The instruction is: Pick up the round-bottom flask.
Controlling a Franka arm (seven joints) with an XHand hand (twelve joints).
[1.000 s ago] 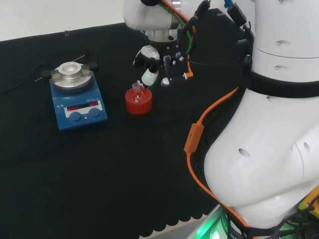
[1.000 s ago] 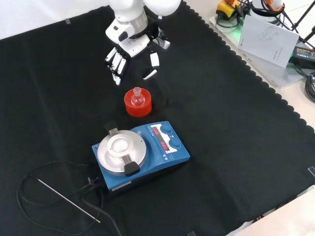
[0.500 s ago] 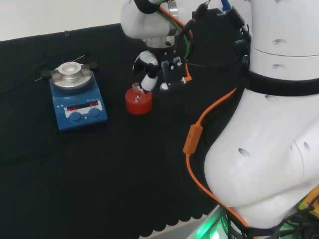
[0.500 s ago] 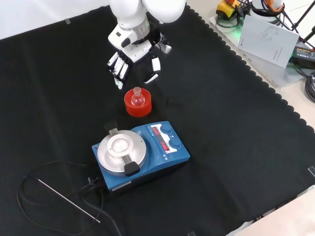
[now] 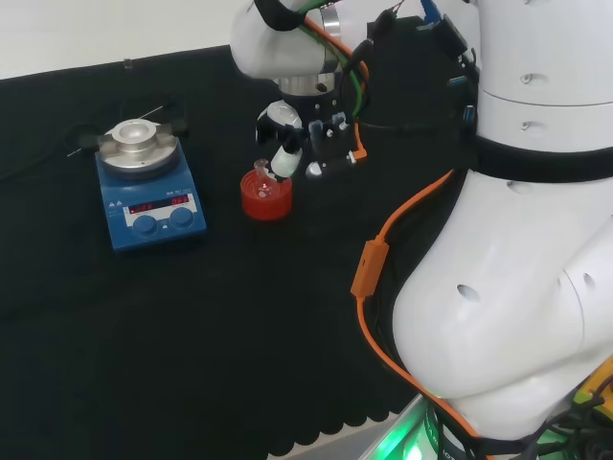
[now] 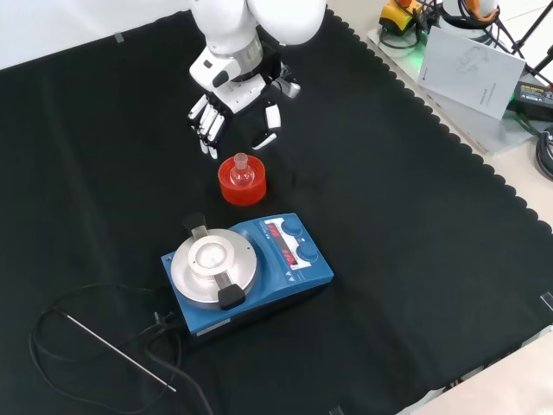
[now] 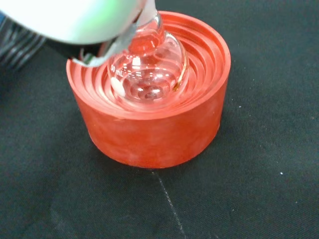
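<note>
The small clear glass round-bottom flask (image 6: 242,170) sat upright in its red ribbed ring stand (image 6: 241,185), beside the blue hotplate stirrer (image 6: 247,270). The black and white robot hand (image 6: 232,111) hovered just above, fingers spread, holding nothing.

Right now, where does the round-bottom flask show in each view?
Head view: round-bottom flask at centre-left, in the red ribbed stand, below the hand.
Front view: upper middle, in that stand, just above the blue hotplate.
Wrist view: large, seated in the stand.
Shared landmark: the stand.

blue hotplate stirrer (image 6: 246,272) | thin metal rod (image 6: 121,352) | papers (image 6: 471,65) off cloth
</note>
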